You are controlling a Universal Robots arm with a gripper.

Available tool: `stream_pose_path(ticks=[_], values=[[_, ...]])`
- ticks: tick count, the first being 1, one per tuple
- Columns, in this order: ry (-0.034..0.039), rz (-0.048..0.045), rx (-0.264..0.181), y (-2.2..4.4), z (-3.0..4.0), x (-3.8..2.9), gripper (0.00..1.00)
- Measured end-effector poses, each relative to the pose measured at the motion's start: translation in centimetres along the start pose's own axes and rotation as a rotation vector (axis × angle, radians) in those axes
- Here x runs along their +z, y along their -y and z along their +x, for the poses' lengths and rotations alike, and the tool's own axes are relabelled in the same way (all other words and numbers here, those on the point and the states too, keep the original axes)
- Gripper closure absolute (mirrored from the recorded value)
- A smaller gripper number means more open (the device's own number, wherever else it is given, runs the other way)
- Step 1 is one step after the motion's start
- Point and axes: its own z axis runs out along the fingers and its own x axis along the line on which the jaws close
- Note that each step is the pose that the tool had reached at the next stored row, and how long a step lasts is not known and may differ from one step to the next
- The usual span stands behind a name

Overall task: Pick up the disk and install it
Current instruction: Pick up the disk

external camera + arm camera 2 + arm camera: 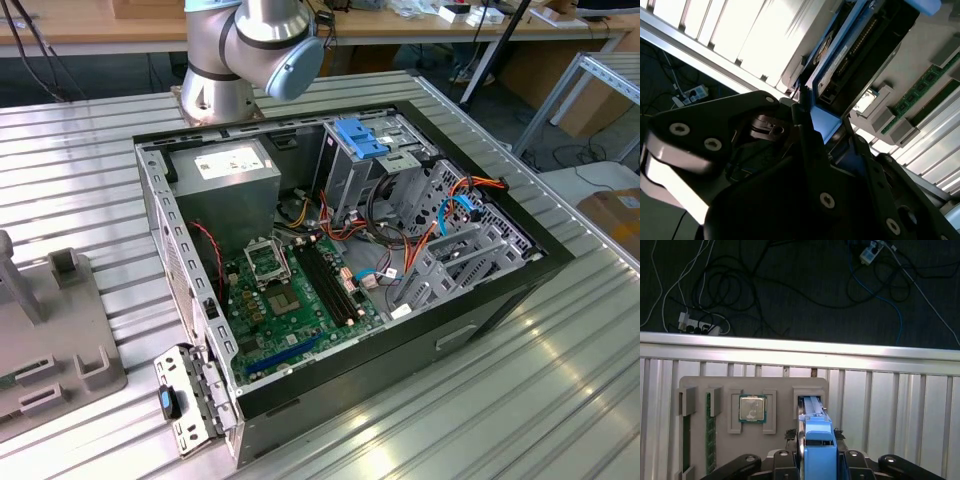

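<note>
Pincer [827,125]: pinching the disk [818,432] by its blue rail.
Disk: on edge in the holder [700,385] slot, likely so both sides are reachable.

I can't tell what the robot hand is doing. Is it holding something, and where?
The gripper is shut on the disk, clamping the end of its blue carrier rail.

Computer case [480,322], green motherboard [290,300] — chip [752,408] in grey tray [780,385]
</note>
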Motion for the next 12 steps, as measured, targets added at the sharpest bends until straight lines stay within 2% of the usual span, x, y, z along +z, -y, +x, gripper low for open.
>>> stream_pose_path(ticks=[7, 10, 12], values=[[0.0002, 0.0005, 0.0, 0.0, 0.0, -0.09, 0.63], [0.0, 0.0, 0.0, 0.0, -0.02, -1.12, 0.63], [0.0, 0.0002, 0.0, 0.0, -0.02, -1.41, 0.63]])
